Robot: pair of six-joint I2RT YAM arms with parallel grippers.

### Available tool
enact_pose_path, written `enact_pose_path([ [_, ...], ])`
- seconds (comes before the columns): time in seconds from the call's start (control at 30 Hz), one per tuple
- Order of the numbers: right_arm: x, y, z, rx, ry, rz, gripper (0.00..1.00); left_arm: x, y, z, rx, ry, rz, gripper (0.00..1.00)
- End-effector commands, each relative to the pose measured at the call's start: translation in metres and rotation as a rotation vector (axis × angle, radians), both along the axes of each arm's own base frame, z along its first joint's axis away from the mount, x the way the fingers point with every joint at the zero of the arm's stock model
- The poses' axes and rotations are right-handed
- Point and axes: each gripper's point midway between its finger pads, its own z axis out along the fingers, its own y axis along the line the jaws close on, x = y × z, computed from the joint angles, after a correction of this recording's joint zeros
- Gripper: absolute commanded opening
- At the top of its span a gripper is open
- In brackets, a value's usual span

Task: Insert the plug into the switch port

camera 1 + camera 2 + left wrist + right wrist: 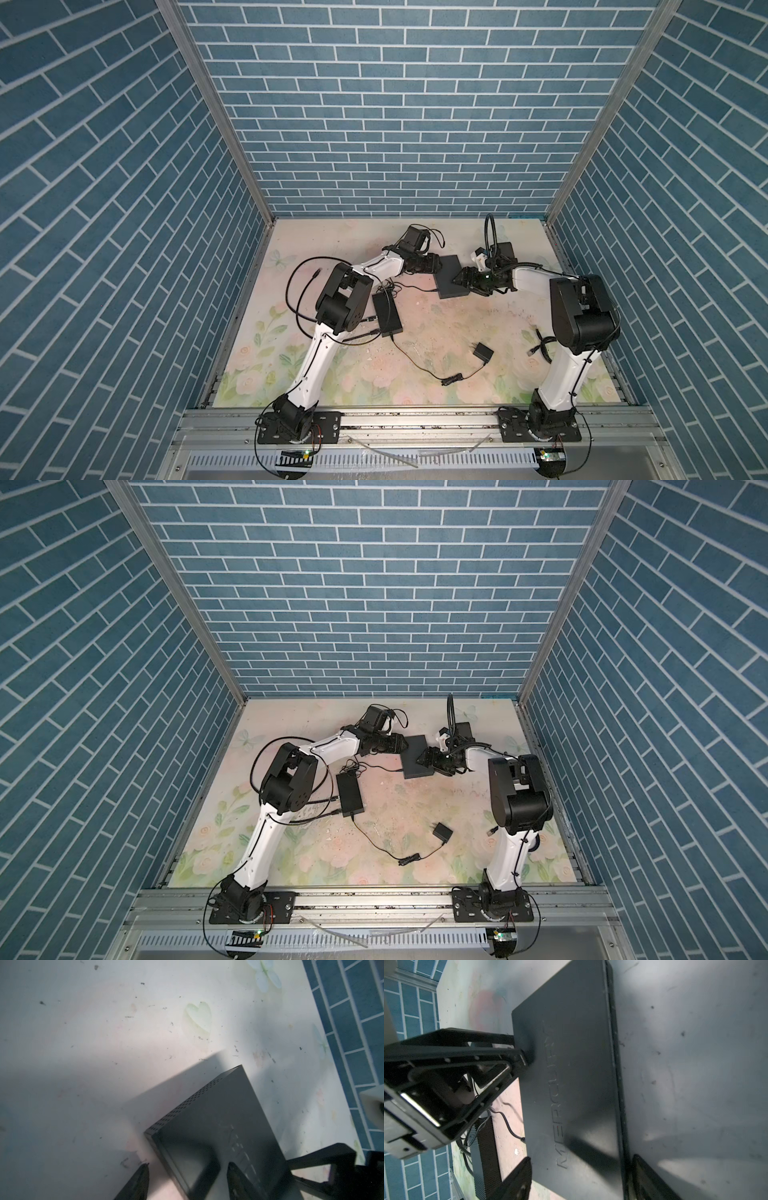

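In both top views my two arms meet over the switch, far out on the floral mat. The left gripper is at one end of it and the right gripper is at the opposite side, so the switch lies between them. A thin black cable runs in to the switch's corner beside the left gripper. A long black box and a power adapter lie well apart from both grippers, on my side of them.

On the left wrist view, the left gripper is released. One finger hangs over the switch's top and the other stands off its side above bare mat with a clear gap. It holds nothing.

On the right wrist view, the right gripper straddles the width of the switch with a finger against each long edge, grasping it. The plug on the cable's end meets that same edge just ahead of this finger. It sits between the finger and the tip of the left gripper, which touches the switch's top there. I cannot tell whether the plug is seated in a port
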Motion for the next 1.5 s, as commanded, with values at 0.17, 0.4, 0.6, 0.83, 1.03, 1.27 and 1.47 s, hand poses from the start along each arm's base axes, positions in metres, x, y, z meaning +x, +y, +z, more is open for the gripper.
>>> enact_pose_path([
  [0.17,-0.020,0.055,0.012,0.196,-0.010,0.023,0.75,0.017,-0.017,0.018,-0.057,-0.058,-0.027,0.61],
  [0.4,-0.027,0.039,0.035,0.129,-0.003,0.029,0.77,0.040,0.020,0.027,-0.012,-0.090,0.027,0.60],
  [0.6,-0.062,-0.037,0.040,-0.129,0.065,-0.130,0.80,0.013,0.034,0.073,0.078,-0.204,-0.113,0.60],
  [0.83,-0.117,-0.159,0.056,-0.427,0.108,-0.509,0.79,-0.063,0.035,0.095,0.275,-0.324,-0.221,0.61],
  [1.03,-0.163,-0.218,0.029,-0.570,0.262,-0.738,0.80,-0.115,0.020,0.080,0.218,-0.293,-0.239,0.61],
  [1.27,-0.164,-0.227,-0.002,-0.517,0.322,-0.780,0.78,-0.120,0.023,0.078,0.255,-0.286,-0.258,0.61],
  [1.47,-0.156,-0.223,-0.017,-0.514,0.331,-0.690,0.73,-0.118,0.018,0.085,0.230,-0.298,-0.255,0.61],
])
